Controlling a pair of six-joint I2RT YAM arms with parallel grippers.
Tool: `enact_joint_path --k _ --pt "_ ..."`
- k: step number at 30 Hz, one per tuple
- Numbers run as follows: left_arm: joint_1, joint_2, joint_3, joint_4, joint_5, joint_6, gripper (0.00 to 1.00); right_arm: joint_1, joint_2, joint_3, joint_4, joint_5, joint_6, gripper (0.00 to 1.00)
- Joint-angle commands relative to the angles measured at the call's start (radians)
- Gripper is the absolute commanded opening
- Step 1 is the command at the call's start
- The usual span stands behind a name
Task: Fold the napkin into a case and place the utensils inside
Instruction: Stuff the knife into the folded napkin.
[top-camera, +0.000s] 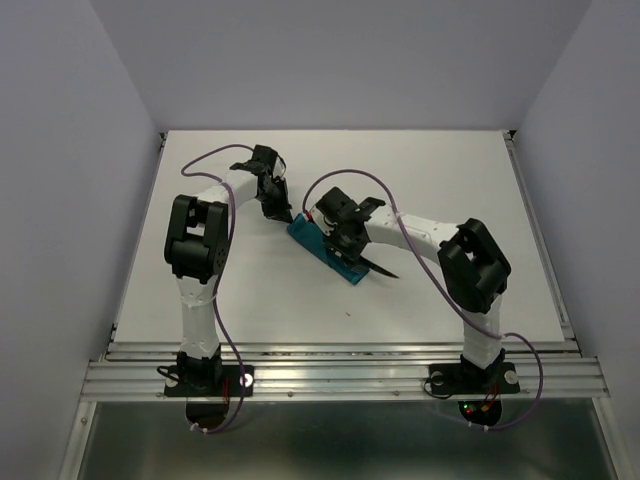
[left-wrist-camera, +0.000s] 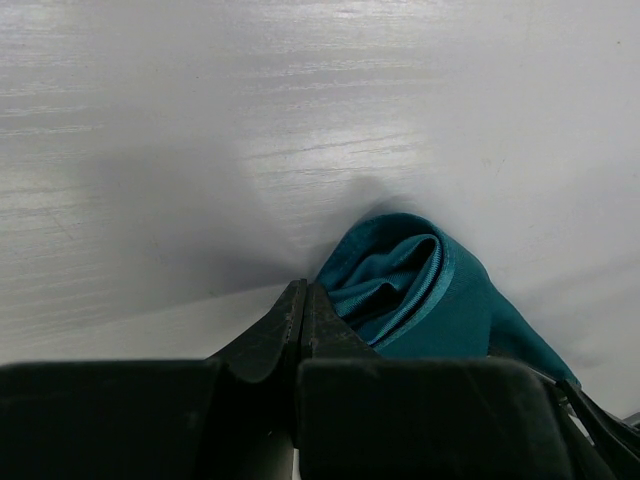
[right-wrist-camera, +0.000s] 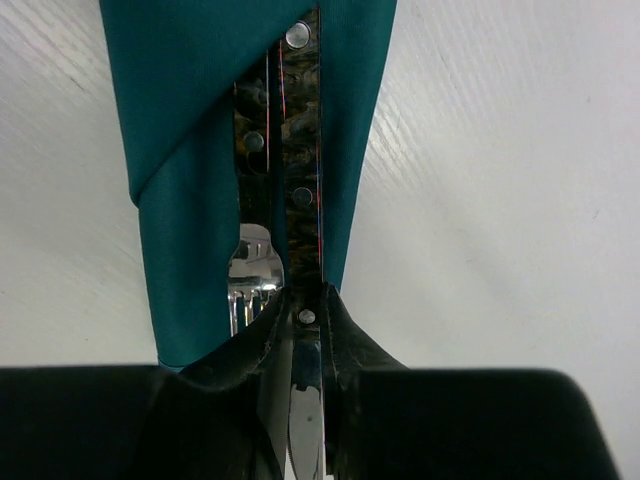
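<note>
Near the middle of the table (top-camera: 450, 170) the teal case (top-camera: 308, 237) lies flat, its long axis running diagonally from far-left to near-right. In its open slit the knife (right-wrist-camera: 300, 130) lies along that same axis, with the dark riveted handle in the cloth and the blade pointing out of the near-right mouth. The fork (right-wrist-camera: 250, 268) sits just beside it, its silver head showing at the mouth.

The right gripper (right-wrist-camera: 305, 312) stands at that mouth, clamped on the knife where handle meets blade. A push inward would therefore run straight along the case, toward the far-left end. The left gripper (left-wrist-camera: 301, 312) sits at that far end with its 2 jaws pressed together, the tip touching or just beside the rounded cloth fold. I cannot tell whether it pins any cloth.

Hidden are the fork's handle under the fold, the case's middle beneath the right wrist in the top view, and how deep the knife handle reaches.
</note>
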Motion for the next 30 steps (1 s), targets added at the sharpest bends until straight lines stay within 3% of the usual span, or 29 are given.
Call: enact_joint_path --k 1,30 --pt "-0.001 -0.007 0.025 -0.006 0.007 0.015 0.04 0.019 0.02 0.071 -0.001 -0.015 -0.011 0.01" --pt "-0.001 -0.024 -0.018 0.016 0.011 0.011 0.04 0.028 0.116 0.182 0.01 -0.075 0.115 0.01"
